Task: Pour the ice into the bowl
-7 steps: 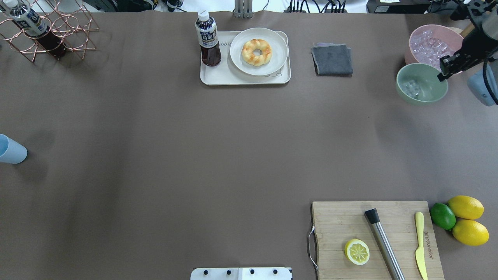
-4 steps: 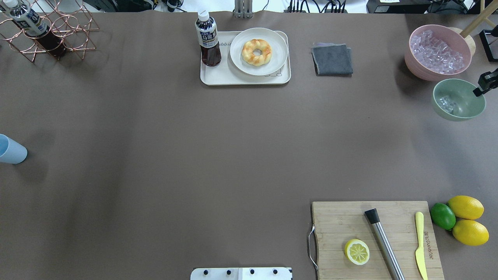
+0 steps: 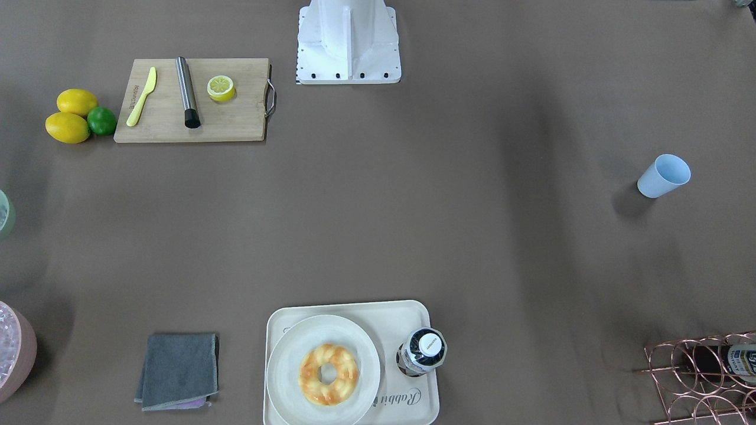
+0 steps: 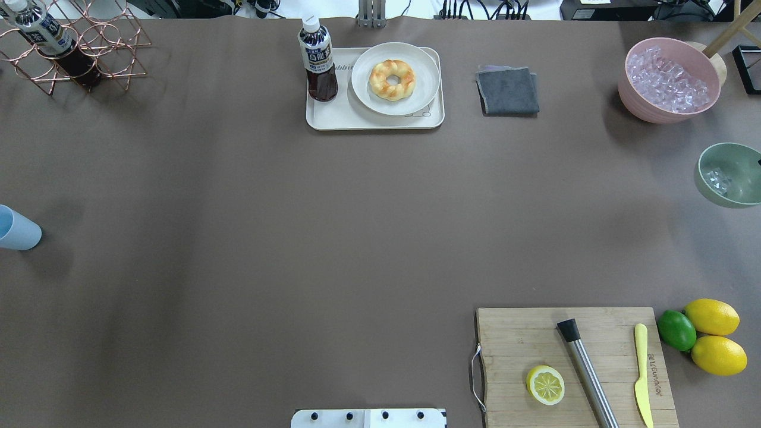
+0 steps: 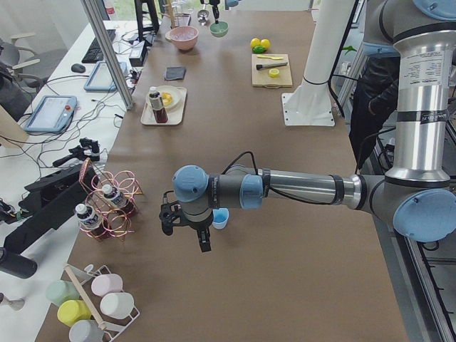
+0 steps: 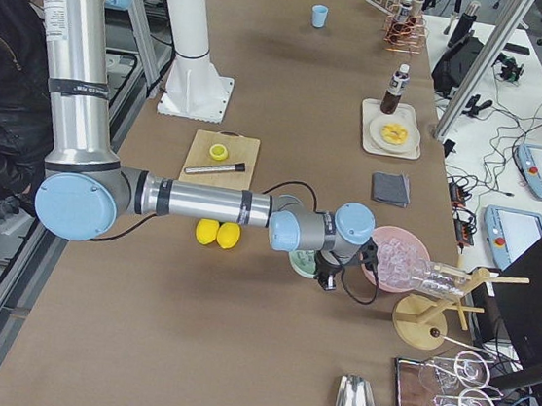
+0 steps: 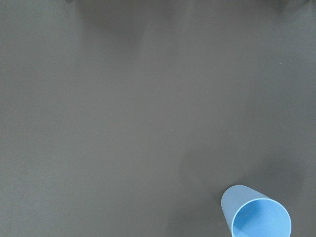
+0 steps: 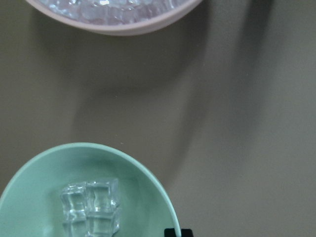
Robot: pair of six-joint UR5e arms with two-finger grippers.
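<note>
The mint-green bowl hangs at the table's right edge, in front of the pink bowl. A few clear ice cubes lie in it; they also show in the right wrist view. My right gripper is shut on the bowl's rim, with one black fingertip showing at the rim. My left gripper hovers by the light blue cup. It is open.
The pink bowl full of ice stands at the far right. A grey cloth, a tray with doughnut and bottle, and a cutting board with half lemon, muddler and knife are on the table. Lemons and a lime lie beside it.
The mint-green bowl with its ice has moved right and toward the robot, away from the pink bowl. The right arm has slid out of the overhead view.
</note>
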